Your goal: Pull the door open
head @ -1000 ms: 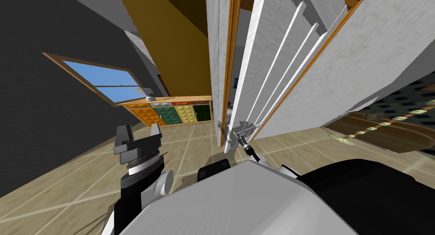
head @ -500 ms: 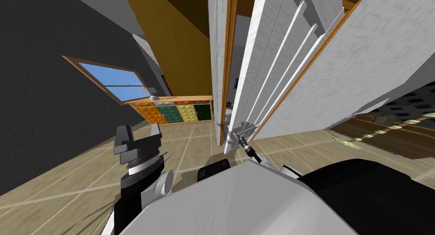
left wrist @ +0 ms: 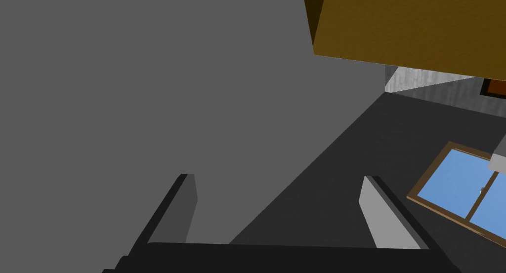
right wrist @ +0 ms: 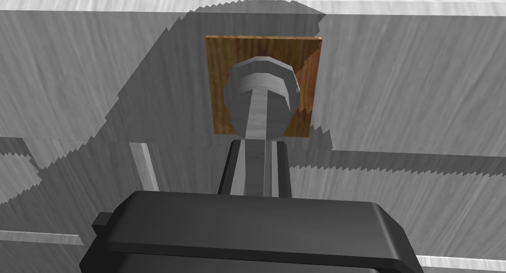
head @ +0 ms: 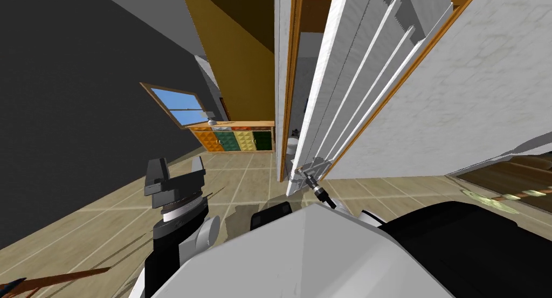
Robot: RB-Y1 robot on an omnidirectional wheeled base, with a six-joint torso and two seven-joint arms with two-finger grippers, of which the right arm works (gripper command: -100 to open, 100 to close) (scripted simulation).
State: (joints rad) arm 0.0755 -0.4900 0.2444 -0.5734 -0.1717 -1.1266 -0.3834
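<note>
A white panelled door (head: 356, 74) in an orange wooden frame stands ajar, its free edge swung towards me. Its grey lever handle (right wrist: 259, 117) sits on a brown square plate (right wrist: 264, 53). My right gripper (right wrist: 257, 169) is shut on the handle's lever, fingers pressing its sides; in the head view the right gripper (head: 307, 173) is at the door's low edge. My left gripper (head: 175, 176) is held up to the left, open with nothing between its fingers (left wrist: 375, 213).
A white wall (head: 458, 106) runs right of the door. A dark grey wall (head: 81, 122) with a window (head: 180, 105) lies to the left. A low cabinet with coloured fronts (head: 237, 138) stands at the back. The tiled floor (head: 242, 181) spreads between.
The whole head view has shifted: window and cabinet slid right and shrank, so I have moved and turned. The door's free edge has come slightly further out with my right gripper on the handle.
</note>
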